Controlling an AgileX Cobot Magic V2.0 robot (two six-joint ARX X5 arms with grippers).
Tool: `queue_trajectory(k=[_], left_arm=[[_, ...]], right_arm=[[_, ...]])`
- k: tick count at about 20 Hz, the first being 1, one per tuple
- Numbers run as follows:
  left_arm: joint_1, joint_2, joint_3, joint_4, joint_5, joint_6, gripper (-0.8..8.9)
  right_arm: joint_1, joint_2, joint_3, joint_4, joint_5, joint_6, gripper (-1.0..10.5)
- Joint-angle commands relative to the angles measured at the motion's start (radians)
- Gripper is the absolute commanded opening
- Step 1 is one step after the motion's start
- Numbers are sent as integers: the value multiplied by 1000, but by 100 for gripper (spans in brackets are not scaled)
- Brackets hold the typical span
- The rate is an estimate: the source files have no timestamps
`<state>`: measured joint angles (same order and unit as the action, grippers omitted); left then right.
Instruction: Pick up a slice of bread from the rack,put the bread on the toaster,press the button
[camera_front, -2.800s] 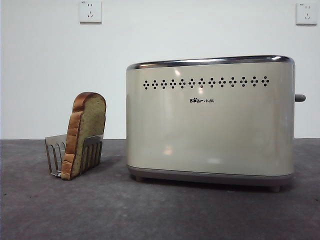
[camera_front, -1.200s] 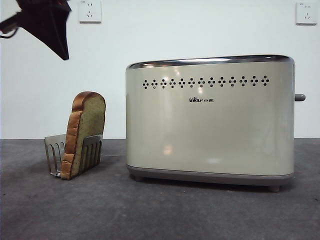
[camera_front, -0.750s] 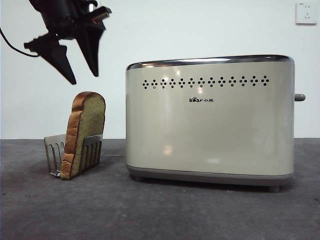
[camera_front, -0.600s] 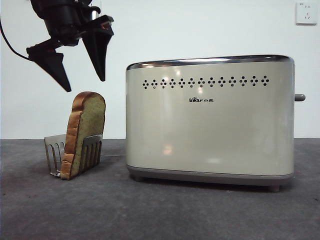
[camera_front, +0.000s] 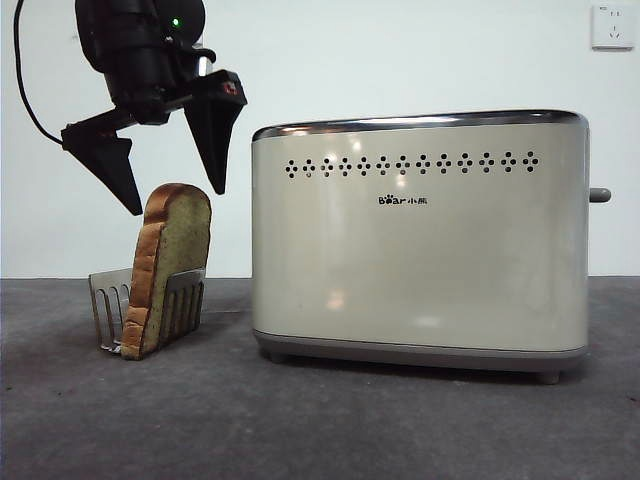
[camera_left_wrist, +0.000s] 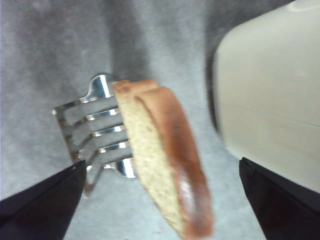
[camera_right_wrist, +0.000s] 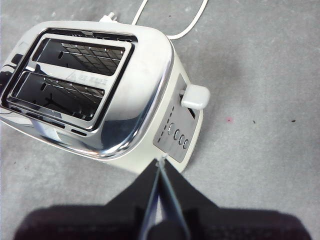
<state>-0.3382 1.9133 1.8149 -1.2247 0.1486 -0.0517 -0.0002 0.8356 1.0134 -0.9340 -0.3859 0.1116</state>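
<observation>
The slice of bread (camera_front: 170, 262) stands leaning in the small grey rack (camera_front: 110, 305), left of the cream toaster (camera_front: 420, 240). My left gripper (camera_front: 175, 200) is open and hangs just above the slice, one jaw on each side of its rounded top, not touching it. In the left wrist view the slice (camera_left_wrist: 162, 155) and the rack (camera_left_wrist: 95, 130) lie between my wide-spread jaws. My right gripper (camera_right_wrist: 160, 167) is shut and empty, high above the toaster's narrow side (camera_right_wrist: 177, 125), near the button (camera_right_wrist: 195, 96). The button also shows in the front view (camera_front: 600, 195).
The toaster's two slots (camera_right_wrist: 70, 70) are empty. A white cord (camera_right_wrist: 175, 25) runs behind the toaster. White wall sockets (camera_front: 612, 25) are on the back wall. Grey table (camera_front: 320, 420) lies in front.
My left gripper has come in from the upper left and moved down and right, from well above the slice to straddling its top, with its jaws open. The bread and toaster have not moved.
</observation>
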Motion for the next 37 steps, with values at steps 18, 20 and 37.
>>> queue_trajectory(k=[18, 20, 37], left_arm=[[-7, 42, 1, 37, -45, 13, 22], [-5, 37, 1, 35, -45, 19, -5], [-1, -57, 385, -92, -71, 159, -8]], right_arm=[[0, 0, 5, 8, 47, -10, -2], [0, 0, 5, 8, 47, -10, -2], [0, 0, 5, -47, 47, -9, -2]])
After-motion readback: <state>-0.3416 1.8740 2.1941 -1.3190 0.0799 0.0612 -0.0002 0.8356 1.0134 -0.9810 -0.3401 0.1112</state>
